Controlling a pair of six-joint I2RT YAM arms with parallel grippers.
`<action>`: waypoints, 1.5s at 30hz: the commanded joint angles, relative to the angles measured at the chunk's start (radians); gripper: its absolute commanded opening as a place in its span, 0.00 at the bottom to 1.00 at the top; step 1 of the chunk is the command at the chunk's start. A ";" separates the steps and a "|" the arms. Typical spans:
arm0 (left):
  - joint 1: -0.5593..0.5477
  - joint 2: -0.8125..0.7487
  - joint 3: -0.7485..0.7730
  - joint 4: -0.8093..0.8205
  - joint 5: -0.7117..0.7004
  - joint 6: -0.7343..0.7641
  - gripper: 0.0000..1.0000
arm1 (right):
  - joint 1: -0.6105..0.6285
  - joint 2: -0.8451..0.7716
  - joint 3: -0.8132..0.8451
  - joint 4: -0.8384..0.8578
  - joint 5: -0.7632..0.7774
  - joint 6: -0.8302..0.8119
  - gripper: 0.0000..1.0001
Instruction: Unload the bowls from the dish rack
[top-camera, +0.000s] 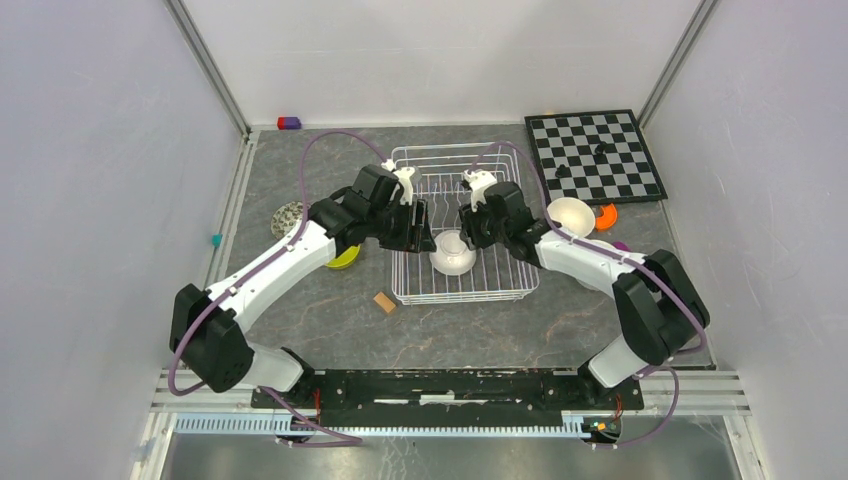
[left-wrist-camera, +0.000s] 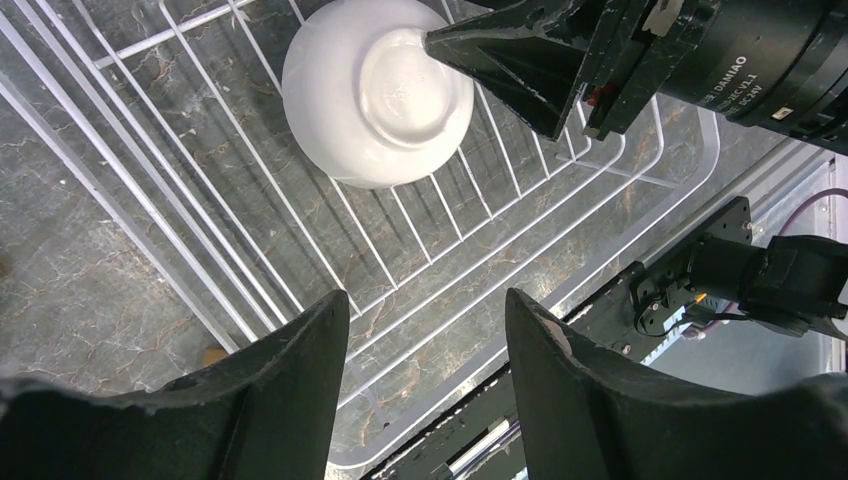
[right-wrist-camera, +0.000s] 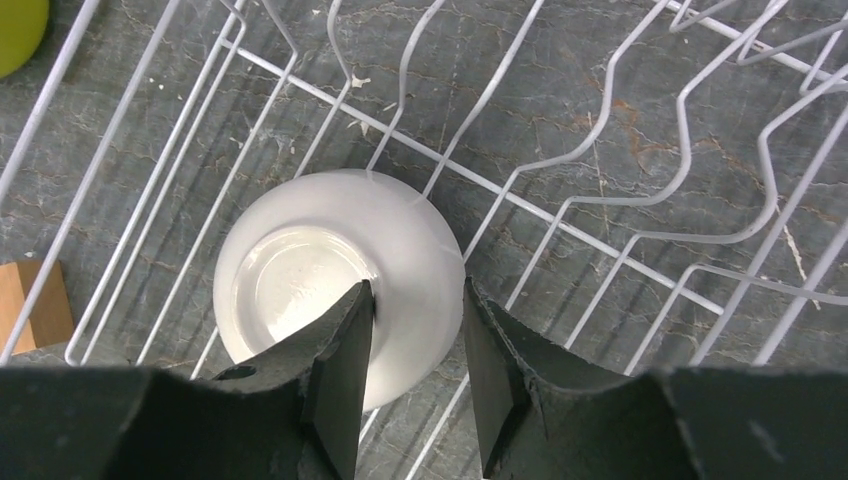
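One white bowl (top-camera: 452, 256) lies upside down in the white wire dish rack (top-camera: 500, 285), near its front. In the right wrist view my right gripper (right-wrist-camera: 415, 300) is open just above this bowl (right-wrist-camera: 300, 260), one finger over its base ring and the other outside its wall. My right gripper (top-camera: 468, 233) hangs over the rack's middle. My left gripper (top-camera: 422, 236) is open and empty over the rack's left part; its wrist view shows the bowl (left-wrist-camera: 375, 95) ahead of its gripper (left-wrist-camera: 425, 310), and the rack (left-wrist-camera: 200, 180).
Left of the rack are a lime-green bowl (top-camera: 345, 259), half under the left arm, and a cream, dark-speckled bowl (top-camera: 288, 218). A pale bowl (top-camera: 571, 215) stands right of the rack. A chessboard (top-camera: 595, 155) lies at the back right. A wooden block (top-camera: 384, 302) lies front left.
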 joint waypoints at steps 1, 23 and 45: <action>-0.003 0.022 0.041 -0.023 0.047 0.024 0.64 | -0.003 -0.035 0.048 -0.066 0.045 -0.042 0.45; -0.033 0.096 0.101 -0.025 0.046 0.026 0.69 | -0.015 -0.324 -0.245 -0.005 -0.065 0.031 0.85; -0.043 0.100 0.109 -0.061 -0.054 0.016 0.67 | -0.043 -0.276 -0.345 0.211 -0.098 0.331 0.97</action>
